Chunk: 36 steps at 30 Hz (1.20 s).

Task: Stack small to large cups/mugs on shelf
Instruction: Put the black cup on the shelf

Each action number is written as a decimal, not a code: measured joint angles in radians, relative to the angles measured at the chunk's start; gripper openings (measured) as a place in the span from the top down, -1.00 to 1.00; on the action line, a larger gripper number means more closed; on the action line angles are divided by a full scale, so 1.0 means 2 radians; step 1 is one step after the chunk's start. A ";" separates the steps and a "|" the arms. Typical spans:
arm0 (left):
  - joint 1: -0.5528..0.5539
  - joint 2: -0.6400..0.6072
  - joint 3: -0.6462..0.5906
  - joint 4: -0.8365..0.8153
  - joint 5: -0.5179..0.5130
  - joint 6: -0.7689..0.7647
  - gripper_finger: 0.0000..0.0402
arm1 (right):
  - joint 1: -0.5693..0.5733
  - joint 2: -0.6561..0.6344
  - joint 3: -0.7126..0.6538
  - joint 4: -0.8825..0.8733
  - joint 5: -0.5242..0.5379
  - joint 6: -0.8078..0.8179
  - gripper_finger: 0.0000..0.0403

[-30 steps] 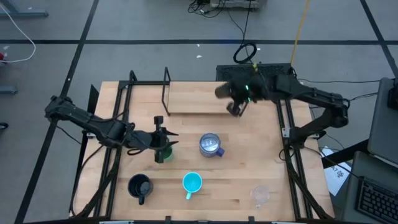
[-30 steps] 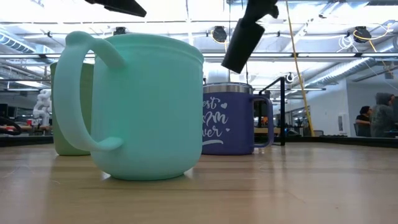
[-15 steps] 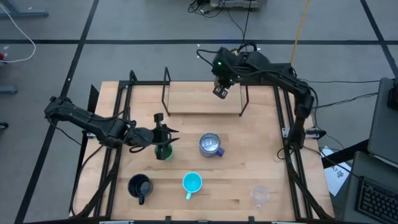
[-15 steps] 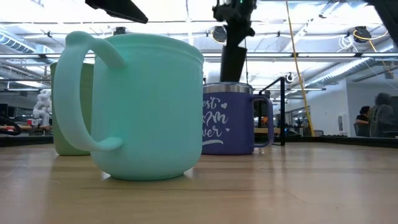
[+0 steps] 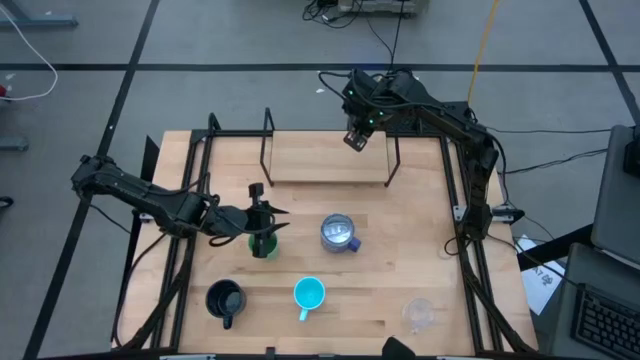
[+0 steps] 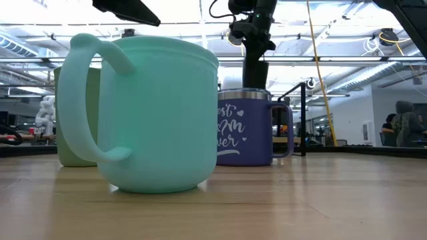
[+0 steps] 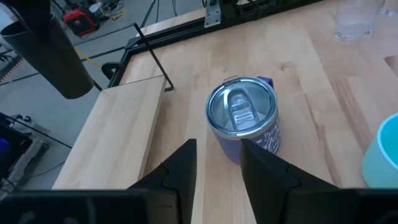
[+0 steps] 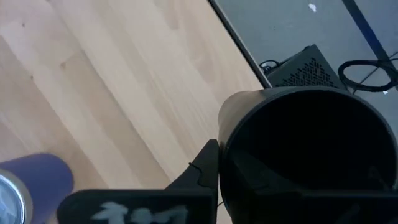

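Note:
My right gripper (image 5: 360, 122) is shut on the dark tumbler (image 5: 354, 140) and holds it in the air over the far right part of the shelf (image 5: 325, 158), a light-wood board on black legs. My left gripper (image 5: 262, 228) hovers open above the green cup (image 5: 262, 247), with nothing between its fingers (image 7: 186, 168). The green cup stands on the table. The blue-purple mug (image 5: 338, 233) stands mid-table. The black mug (image 5: 224, 299), the cyan mug (image 5: 309, 294) and the clear cup (image 5: 418, 314) stand along the near edge. My right gripper holds the dark tumbler at its rim (image 8: 225, 134), coming from above with the fingers pointing down. One finger (image 8: 208, 167) lies on the outside of the wall; the other is lost in the dark inside. The tumbler (image 6: 253, 70) hangs about upright, mouth up, clear of the shelf.
Black rails run along the table's left and right sides (image 5: 462, 215). Bare wood lies between the shelf and the blue-purple mug. Cables lie on the floor beyond the table's far edge (image 5: 395, 85).
My right gripper has carried the dark tumbler toward the table's far edge and a little to the left. It has tipped to point more steeply down, so the tumbler, slanted before, now hangs about upright.

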 joint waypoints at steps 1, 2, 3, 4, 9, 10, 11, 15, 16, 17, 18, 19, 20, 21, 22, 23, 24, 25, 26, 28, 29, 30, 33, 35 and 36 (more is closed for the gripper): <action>0.000 0.000 0.000 0.000 0.000 0.000 0.38 | -0.002 0.000 0.000 0.001 0.000 0.004 0.99; 0.000 0.000 0.000 0.000 0.000 0.001 0.38 | -0.004 0.000 0.000 0.001 0.000 0.011 0.99; 0.000 0.000 0.000 0.000 0.000 0.002 0.38 | -0.007 0.000 0.000 0.003 0.000 0.019 0.99; 0.000 0.000 0.000 0.000 0.000 0.002 0.38 | -0.009 0.000 -0.003 0.008 0.000 0.025 0.99; 0.000 0.000 0.000 0.000 0.000 0.000 0.38 | -0.020 0.000 -0.027 0.011 0.000 0.031 0.99; 0.000 0.000 0.000 -0.001 0.000 0.000 0.38 | -0.022 0.000 -0.032 0.011 0.000 0.031 0.99; 0.000 0.000 0.000 -0.002 0.000 0.000 0.38 | -0.023 0.000 -0.038 0.011 0.000 0.030 0.99; 0.000 0.000 0.000 -0.002 0.000 0.000 0.38 | -0.030 0.000 -0.059 0.021 0.000 0.029 0.99; 0.000 0.000 0.000 -0.002 0.000 0.000 0.38 | -0.030 0.000 -0.065 0.024 0.000 0.028 0.99; 0.000 0.000 0.000 -0.002 0.000 0.000 0.38 | -0.030 0.000 -0.070 0.027 0.000 0.028 0.99; 0.000 0.000 0.000 -0.002 0.000 0.000 0.38 | -0.030 0.000 -0.075 0.029 0.000 0.027 0.99; 0.000 0.000 0.000 -0.002 0.000 0.000 0.38 | -0.030 0.000 -0.080 0.032 0.000 0.026 0.99; 0.000 0.000 0.000 -0.002 0.000 0.000 0.38 | -0.030 0.000 -0.086 0.039 -0.002 0.024 0.99; 0.000 0.000 0.000 -0.002 0.000 0.001 0.38 | -0.030 0.000 -0.092 0.046 -0.010 0.020 0.99; 0.000 0.000 0.000 -0.002 0.000 0.002 0.38 | -0.030 0.000 -0.098 0.052 -0.014 0.015 0.99; 0.000 0.000 0.000 -0.002 0.000 0.002 0.38 | -0.030 0.000 -0.103 0.057 -0.015 0.012 0.99; 0.000 0.000 0.000 -0.002 0.000 0.003 0.38 | -0.030 0.000 -0.108 0.061 -0.015 0.008 0.99; 0.000 0.000 0.000 -0.002 0.000 0.003 0.38 | -0.030 0.000 -0.111 0.065 -0.015 0.006 0.99; 0.000 0.000 0.000 -0.002 0.000 0.003 0.38 | -0.031 0.000 -0.113 0.070 -0.015 0.002 0.99; 0.000 0.000 0.000 -0.002 0.000 0.003 0.38 | -0.033 0.000 -0.117 0.081 -0.015 -0.001 0.99; 0.000 0.000 0.000 -0.002 0.000 0.003 0.38 | -0.035 0.000 -0.119 0.085 -0.015 -0.001 0.99; 0.000 0.000 0.000 -0.002 0.000 0.003 0.38 | -0.037 0.000 -0.121 0.089 -0.015 -0.003 0.99; 0.000 0.000 0.000 -0.002 0.000 0.003 0.38 | -0.042 0.000 -0.132 0.104 -0.017 -0.010 0.99; 0.000 0.000 0.000 -0.002 0.000 0.003 0.38 | -0.046 0.000 -0.143 0.117 -0.028 -0.012 0.99; 0.000 0.000 0.000 -0.002 0.000 0.003 0.38 | -0.047 0.000 -0.148 0.122 -0.029 -0.013 0.99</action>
